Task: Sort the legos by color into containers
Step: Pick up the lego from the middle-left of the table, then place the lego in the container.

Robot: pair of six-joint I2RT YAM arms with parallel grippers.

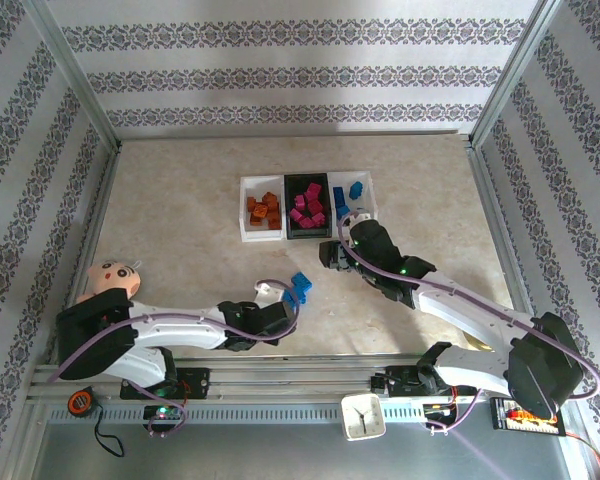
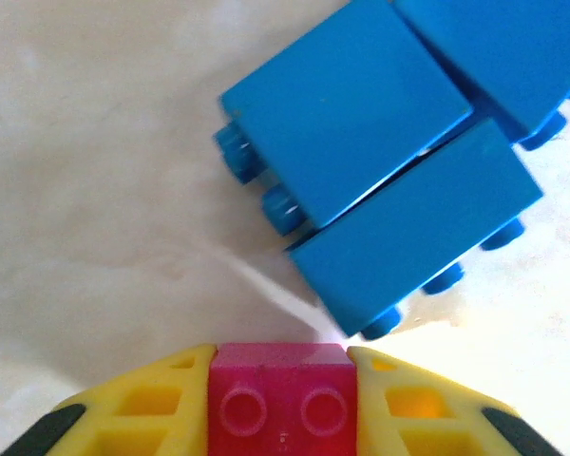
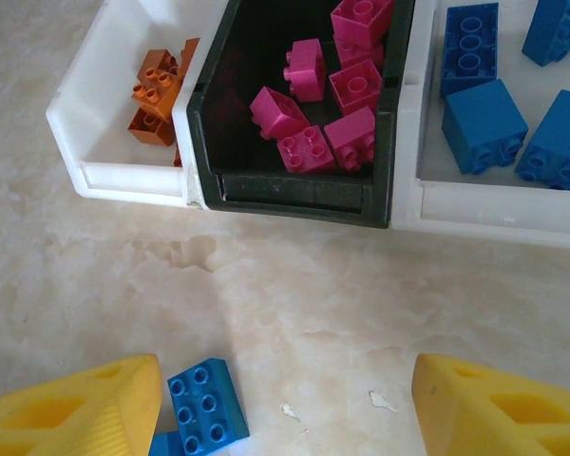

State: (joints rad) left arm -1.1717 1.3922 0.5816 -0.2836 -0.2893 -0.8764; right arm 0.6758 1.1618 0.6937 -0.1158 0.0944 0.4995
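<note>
On the rail along the near edge of the table stand a small white clock and, toward the near left corner, a tape measure. A doll lies by the left edge. Near the table's middle, the left gripper is clamped on a magenta brick, studs up between its yellow fingers. Just beyond it, a cluster of loose blue bricks lies on the bare surface. Further in, the right gripper hangs with its jaws wide apart and holds nothing, facing the containers. These stand in a row toward the far edge. The left white bin holds orange bricks, the black middle bin holds magenta bricks, and the right white bin holds blue ones.
</note>
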